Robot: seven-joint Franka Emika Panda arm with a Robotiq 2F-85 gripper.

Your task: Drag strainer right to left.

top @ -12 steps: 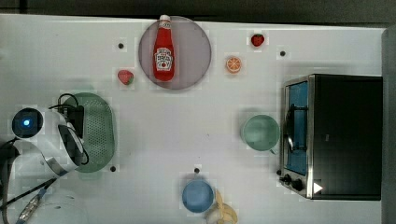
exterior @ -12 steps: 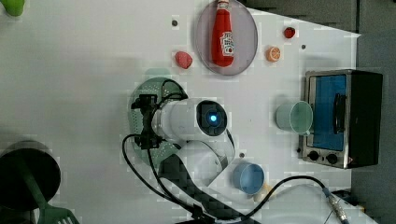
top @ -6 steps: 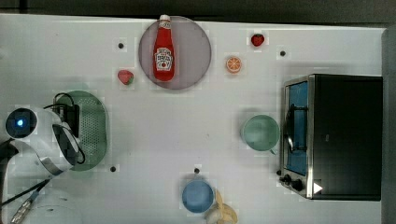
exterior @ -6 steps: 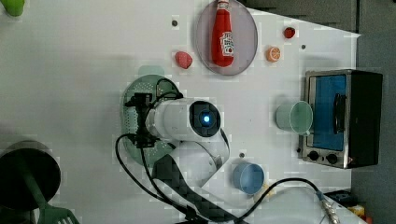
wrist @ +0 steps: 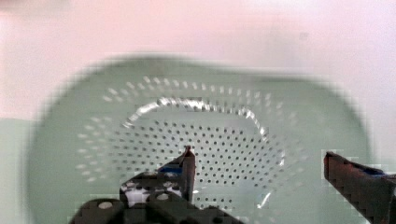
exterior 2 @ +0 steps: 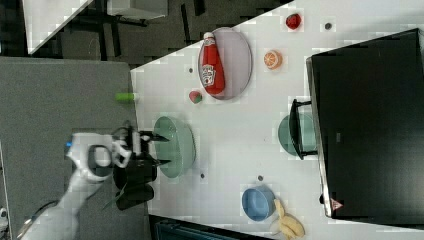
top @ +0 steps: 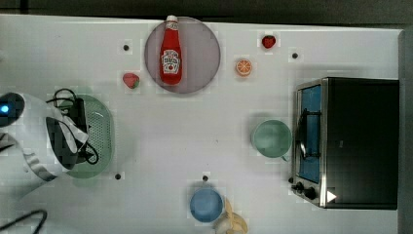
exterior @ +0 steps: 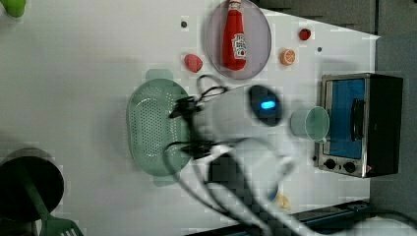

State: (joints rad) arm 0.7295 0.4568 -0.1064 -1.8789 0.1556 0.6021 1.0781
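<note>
Top view: sitting near the tabletop's left edge, about midway between near and far edges, the strainer [top: 100, 136], its left part hidden under the arm and black cabling. Lying on a round plate [top: 204, 51] by the far edge, a red ketchup bottle [top: 171, 51]; label carrying white lettering, too small to be reading a brand with certainty. Standing by the right edge, a toaster oven [top: 348, 141] with the mint cup [top: 271, 138] just beside its door. Resting at the near edge, a blue bowl [top: 206, 204].

Left view: spreading pale green and perforated under the wrist, the strainer [exterior: 152, 129], one rim tab pointing toward the ketchup plate [exterior: 260, 39].

Right view: hanging over the strainer [exterior 2: 177, 146] at its rim nearest the tabletop's edge, the gripper [exterior 2: 157, 149], two dark fingers standing apart, nothing between them.

Wrist view: looking down into the dotted basin of the strainer [wrist: 205, 135]; fingers of the gripper [wrist: 261, 168] spread wide, apparently clear of the plastic, though blur making contact hard to rule out.

Judging by position: the drag looking finished or nearly so, the release step in hand. Calling next for lifting straight up and away, avoiding nudging the rim.
</note>
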